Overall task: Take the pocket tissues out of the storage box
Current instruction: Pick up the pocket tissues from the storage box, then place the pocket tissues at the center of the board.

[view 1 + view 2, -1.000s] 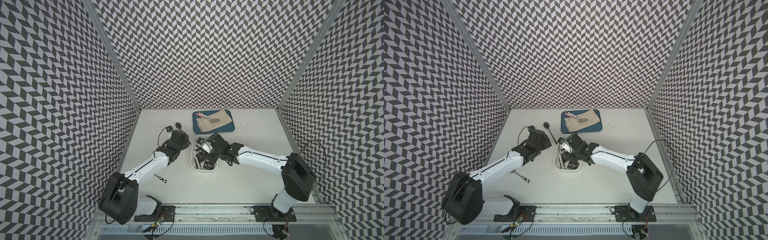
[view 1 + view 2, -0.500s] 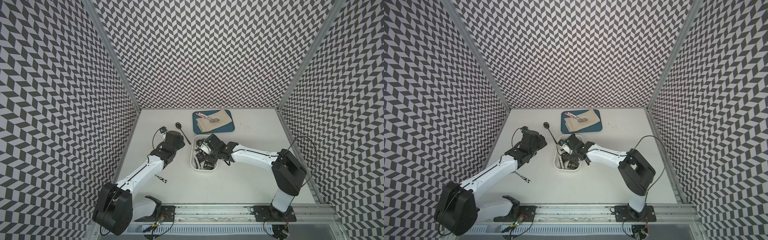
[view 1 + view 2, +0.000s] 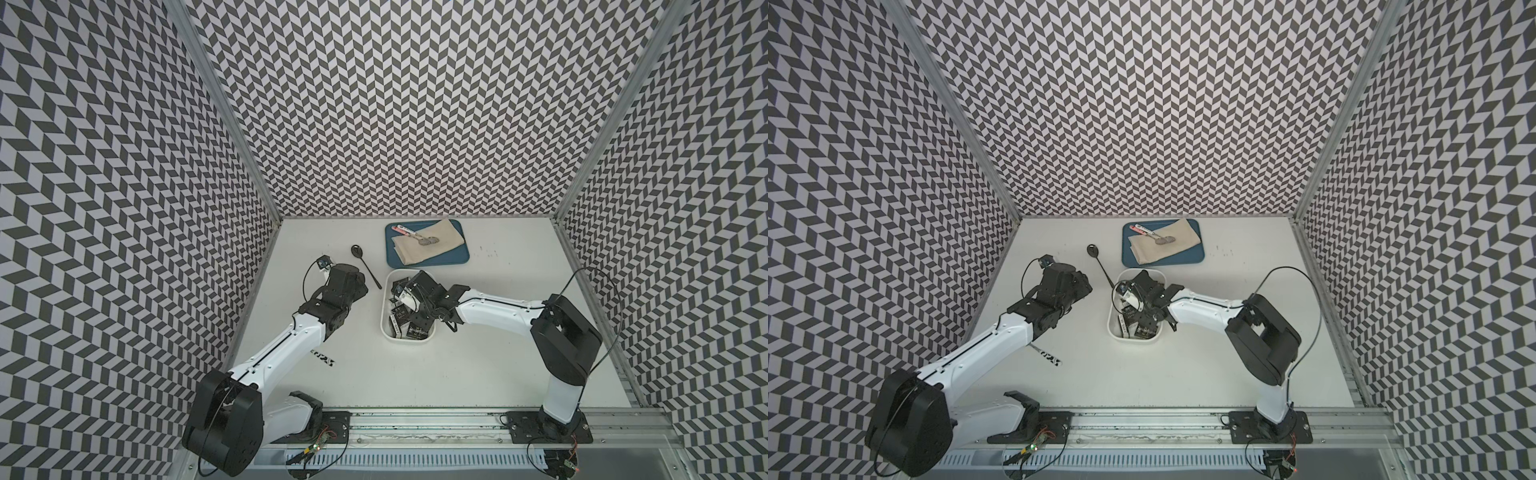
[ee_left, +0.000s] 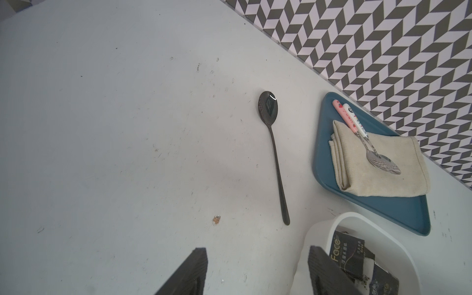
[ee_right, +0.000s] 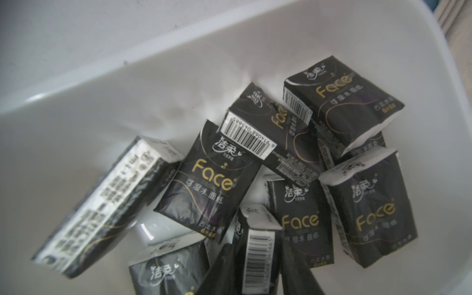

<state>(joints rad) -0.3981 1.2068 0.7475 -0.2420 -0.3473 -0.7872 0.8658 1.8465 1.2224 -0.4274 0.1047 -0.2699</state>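
I look through the right wrist camera and see the pocket tissues (image 5: pixel 212 178) lying in a messy heap inside the storage box (image 5: pixel 102 102). They are little black packets with gold "Face" letters, and some show white barcodes. My right claw (image 5: pixel 256 265) is down in the box. Its two dark fingers (image 5: pixel 219 273) press on both sides of one standing packet (image 5: pixel 255 222) that is up on its thin edge, so the claw is pinching it. I cannot tell if that packet is off the floor of the box.

In both top views the white box sits near the middle of the table (image 3: pixel 478 353), and my right arm reaches into it from the side. My left claw (image 4: pixel 258 252) hangs over the bare table just beside the box. Its fingers are spread wide with nothing between them.

A black spoon (image 4: pixel 275 153) lies flat on the table, near the far corner of the box. Just behind the box is a blue tray (image 4: pixel 383 204) with a folded beige cloth (image 4: pixel 398 178) on it. Two small spoons (image 4: pixel 378 158) lie on the cloth, one with a pink handle and one with a white handle
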